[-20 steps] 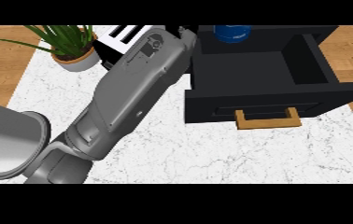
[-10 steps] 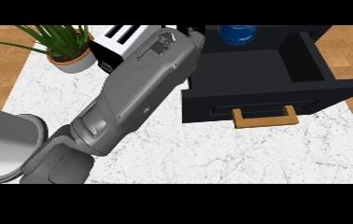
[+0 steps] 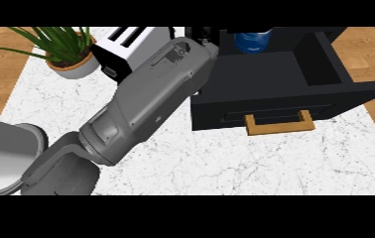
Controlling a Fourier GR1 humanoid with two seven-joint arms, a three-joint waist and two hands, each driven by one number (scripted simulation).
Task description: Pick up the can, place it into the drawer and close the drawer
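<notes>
Down at the near-left corner of the white marble desk [image 3: 219, 167], just a grey rounded bulk, cut off by the edge, no clue what. Rising from there, the left forearm [image 3: 147, 108], slanting up and right across the middle and hiding a fair chunk of desk. Further right, the black drawer [image 3: 322, 78], pulled wide open, wooden handle [image 3: 279, 123] on its front, facing this way. Past the forearm on the left, a potted plant [image 3: 62, 46] and a white toaster [image 3: 128, 48] beside it.

Up at the far end of the arm, only a sliver of the left hand [image 3: 204, 33], tucked behind the wrist right by the drawer's back-left corner. It's holding the can. No right hand anywhere in view.

Just right of that hand, the can [image 3: 254, 39]: blue, upright, top cropped off, at the back of the drawer. Hard to say whether inside the back corner or just behind the back wall. Held by the hand.

Handling guess: light, rigid, smooth metal, so probably a bit slippery and easy to tip over. Best bet: lower it into the drawer and let go. After that, push on the drawer front near the handle to shut it.
</notes>
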